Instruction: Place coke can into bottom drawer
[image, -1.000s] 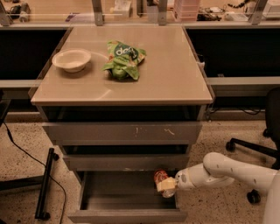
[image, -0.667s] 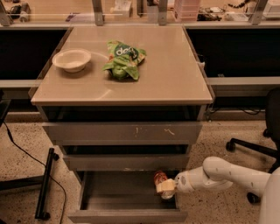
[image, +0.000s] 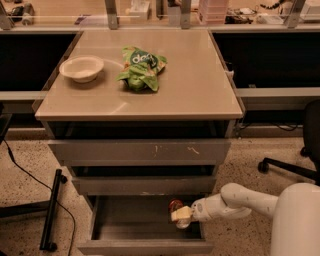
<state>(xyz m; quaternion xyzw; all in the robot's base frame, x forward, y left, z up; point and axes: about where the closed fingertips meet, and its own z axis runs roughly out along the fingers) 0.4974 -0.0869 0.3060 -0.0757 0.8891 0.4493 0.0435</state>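
Claw (image: 181, 216) clamped on coke can (image: 175, 205) hangs at the right wall of the bottom drawer (image: 145, 246), floor open leftward.

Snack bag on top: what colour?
Snack bag: green, white lettering, camera view. Gripper is in the open bottom drawer.

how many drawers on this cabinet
3. Top drawer just under the tabletop, middle drawer below it, bottom drawer lowest and pulled open, with the gripper and coke can at its right side.

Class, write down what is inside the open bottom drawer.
Inside the bottom drawer, at its right, are the coke can and the gripper. The gripper covers the can's middle, and whether it rests on the floor is hard to tell.
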